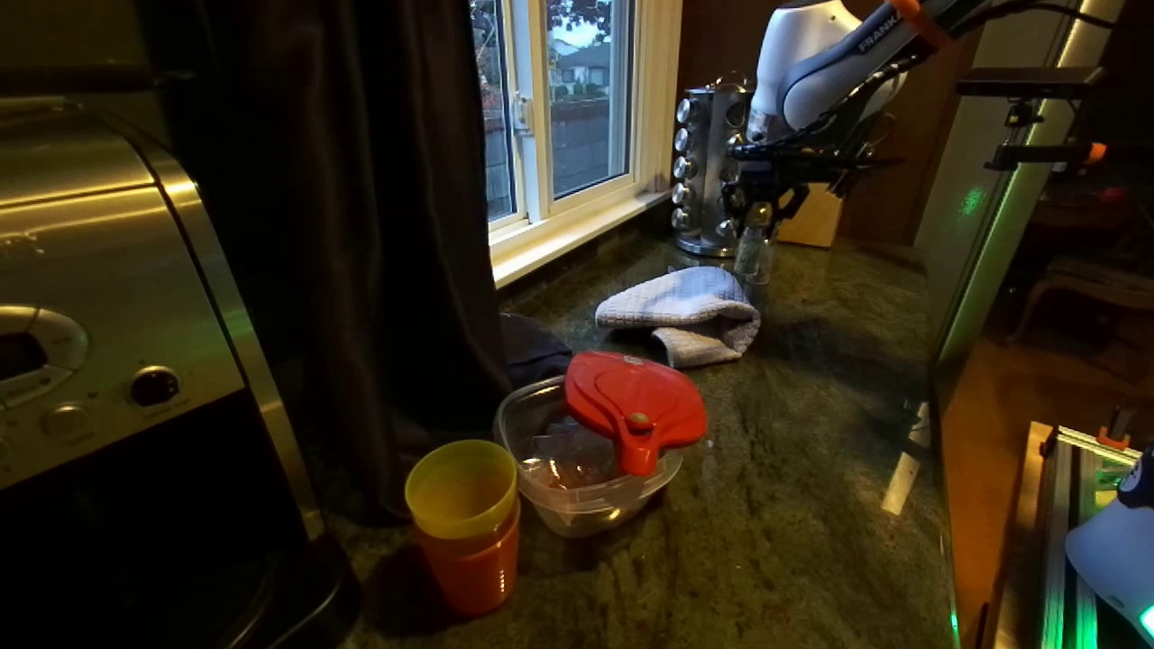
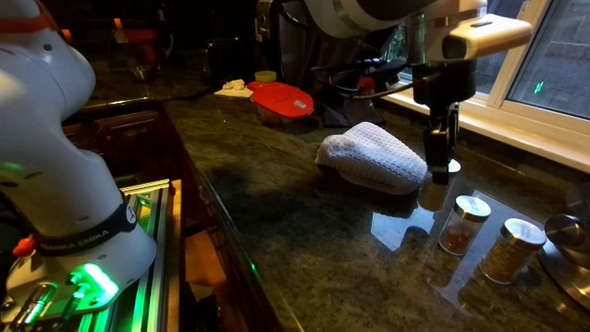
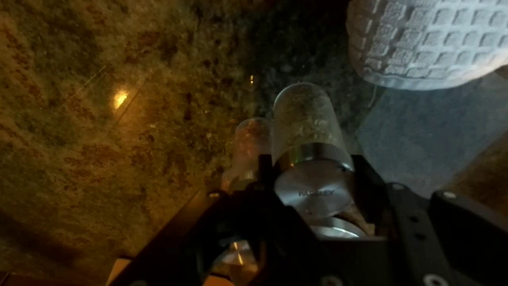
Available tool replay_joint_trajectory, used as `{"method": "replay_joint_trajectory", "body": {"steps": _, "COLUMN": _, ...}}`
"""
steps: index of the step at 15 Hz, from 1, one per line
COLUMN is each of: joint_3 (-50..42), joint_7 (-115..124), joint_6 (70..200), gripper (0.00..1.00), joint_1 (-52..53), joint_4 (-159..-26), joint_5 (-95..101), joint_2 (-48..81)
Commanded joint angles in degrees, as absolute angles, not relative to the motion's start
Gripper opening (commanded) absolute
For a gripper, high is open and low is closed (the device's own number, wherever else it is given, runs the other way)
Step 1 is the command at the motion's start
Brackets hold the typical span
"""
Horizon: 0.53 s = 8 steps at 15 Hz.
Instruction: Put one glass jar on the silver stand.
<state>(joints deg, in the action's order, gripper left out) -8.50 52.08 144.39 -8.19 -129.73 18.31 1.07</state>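
Note:
My gripper (image 3: pixel 311 169) has its two fingers against both sides of the metal lid of a clear glass jar (image 3: pixel 307 119), marked parsley. In an exterior view, the fingers (image 2: pixel 441 175) partly hide this jar (image 2: pixel 431 198), upright near the towel. The gripper (image 1: pixel 760 216) and jar (image 1: pixel 750 251) also show in an exterior view. I cannot tell whether the jar touches the counter. Two similar glass jars (image 2: pixel 463 233) (image 2: pixel 509 258) stand nearby. The silver stand (image 1: pixel 717 167), holding several jars, is just beyond the gripper; its base (image 2: pixel 564 274) shows at an exterior view's edge.
A folded light towel (image 2: pixel 373 159) lies beside the jar. A clear bowl (image 1: pixel 586 505) with a red lid (image 1: pixel 636 406) and stacked cups (image 1: pixel 464 532) stand farther along the counter. A wooden block (image 1: pixel 811 216) is behind the gripper. The window sill (image 1: pixel 577 234) borders the counter.

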Motion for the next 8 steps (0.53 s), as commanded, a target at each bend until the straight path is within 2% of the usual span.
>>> {"method": "replay_joint_trajectory", "body": {"steps": 1, "joint_3": -8.0, "joint_7": 51.0, "joint_6": 143.6, "gripper": 0.24, "joint_1": -7.9, "joint_4": -132.8, "joint_5": 18.7, "joint_2": -7.2}}
{"method": "replay_joint_trajectory", "body": {"steps": 4, "joint_3": -6.4, "joint_7": 52.9, "joint_6": 148.7, "gripper": 0.24, "joint_1": -9.3, "joint_4": -136.3, "joint_5": 22.7, "joint_2": -13.5}}
{"method": "replay_joint_trajectory", "body": {"steps": 8, "joint_3": -2.9, "joint_7": 59.3, "joint_6": 161.7, "gripper": 0.24, "joint_1": -14.8, "joint_4": -139.2, "joint_5": 30.4, "joint_2": -16.7}}
